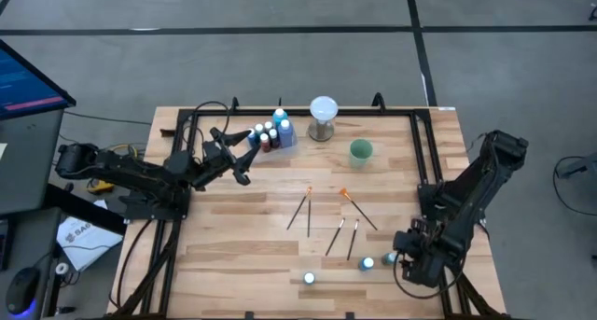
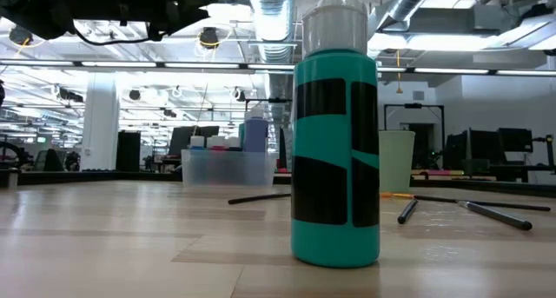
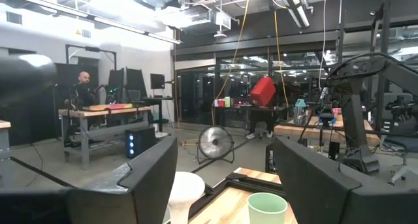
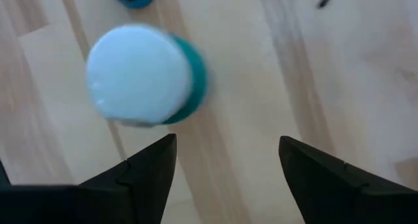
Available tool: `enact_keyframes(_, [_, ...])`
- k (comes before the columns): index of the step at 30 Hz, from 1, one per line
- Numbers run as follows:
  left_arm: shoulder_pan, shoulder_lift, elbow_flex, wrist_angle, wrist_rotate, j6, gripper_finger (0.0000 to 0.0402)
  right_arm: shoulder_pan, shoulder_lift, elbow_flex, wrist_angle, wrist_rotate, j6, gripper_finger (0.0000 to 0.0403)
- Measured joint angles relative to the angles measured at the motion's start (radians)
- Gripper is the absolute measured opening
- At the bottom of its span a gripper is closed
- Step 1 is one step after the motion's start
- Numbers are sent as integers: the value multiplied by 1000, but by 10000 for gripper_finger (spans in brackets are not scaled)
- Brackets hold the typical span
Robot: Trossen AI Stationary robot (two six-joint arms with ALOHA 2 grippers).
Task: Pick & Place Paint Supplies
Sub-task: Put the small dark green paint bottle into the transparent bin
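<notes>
The right gripper [image 4: 225, 168] is hovering partly open and empty over a teal paint bottle [image 4: 147, 74] near the table's [image 1: 233, 255] front edge.

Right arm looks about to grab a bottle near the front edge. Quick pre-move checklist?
1. Right gripper open: ok.
2. Right gripper empty: ok.
3. Green bottle upright, cap on: ok.
4. Bottle between the fingers: not ok, it sits ahead of the tips and off to one side.
5. Neighbouring bottle clear of the closing path: cannot tell.
6. Left gripper out of the way, open by the bottle box: ok.
</notes>
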Motion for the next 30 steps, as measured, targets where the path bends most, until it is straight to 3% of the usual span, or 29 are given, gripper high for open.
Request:
enact_keyframes(5, [0, 0, 0, 0, 0, 0, 250, 30, 32, 0, 63, 31, -7, 271])
enact_keyframes(9, [0, 0, 0, 1, 0, -1, 250, 52, 58, 0, 100, 116, -8, 271])
enact_keyframes(23, [0, 0, 0, 1, -18, -27, 250, 13, 144, 1, 209, 231, -108, 271])
enact_keyframes(30, [1, 0, 0, 1, -18, -27, 250, -4, 147, 1, 205, 235, -111, 232])
